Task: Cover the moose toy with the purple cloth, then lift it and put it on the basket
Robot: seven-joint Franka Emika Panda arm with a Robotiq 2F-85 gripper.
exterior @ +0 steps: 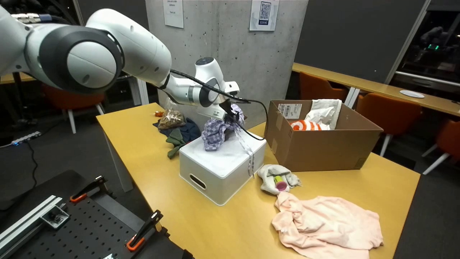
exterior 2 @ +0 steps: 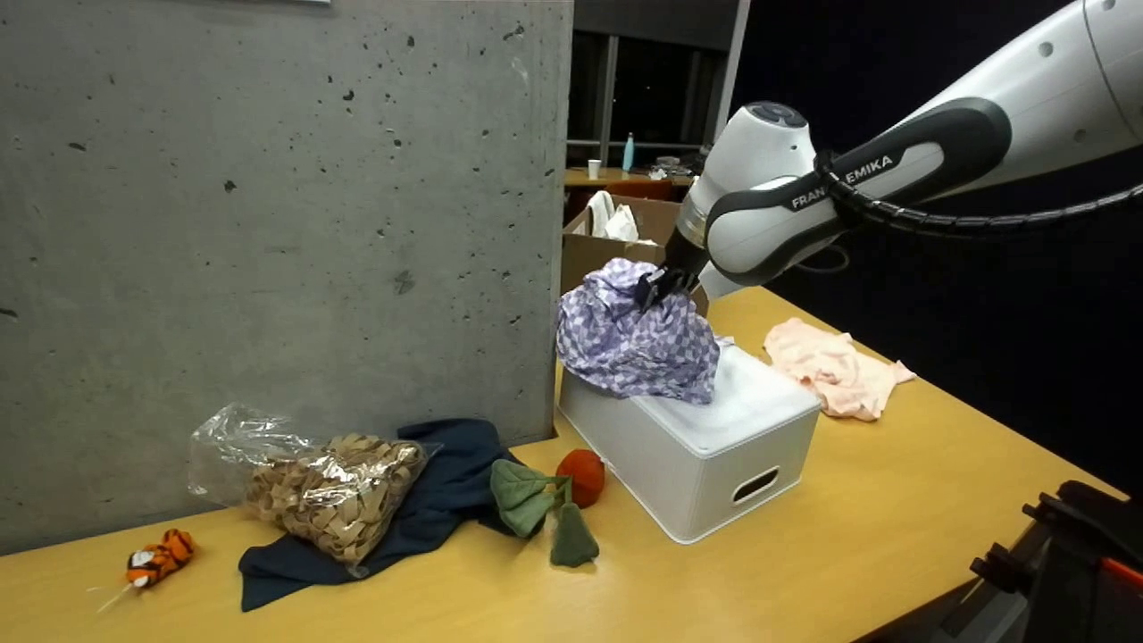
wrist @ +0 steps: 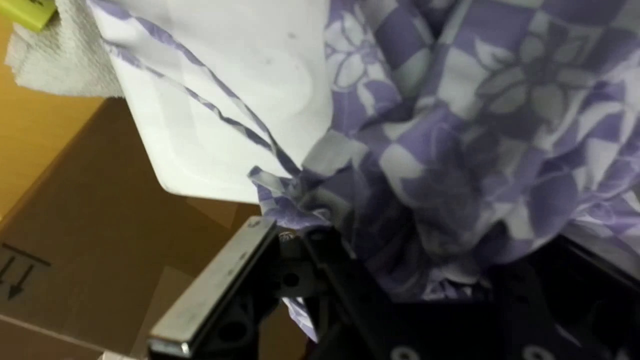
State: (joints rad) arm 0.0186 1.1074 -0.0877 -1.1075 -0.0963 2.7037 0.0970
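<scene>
The purple-and-white checked cloth [exterior: 215,131] lies bunched on the flat top of a white box with handle holes [exterior: 205,172], apparently the basket. In an exterior view, the cloth [exterior 2: 625,339] bulges up and overhangs the box's [exterior 2: 625,473] wall-side edge. Its thin ties [exterior: 248,151] hang over the side. No moose toy shows; whether it is under the cloth is hidden. My gripper [exterior 2: 665,284] is down at the cloth. In the wrist view my gripper's fingers [wrist: 450,240] are nearly closed with bunched cloth [wrist: 440,175] between them; the right fingertip is mostly hidden.
A cardboard box [exterior: 323,151] stands beside the white box. A pale towel with a small cup [exterior: 280,182] and a pink cloth [exterior: 327,226] lie in front. A bag of paper strips [exterior 2: 339,491], dark blue cloth [exterior 2: 446,500], green-leaved plush [exterior 2: 536,509] and tiger toy [exterior 2: 161,558] are by the wall.
</scene>
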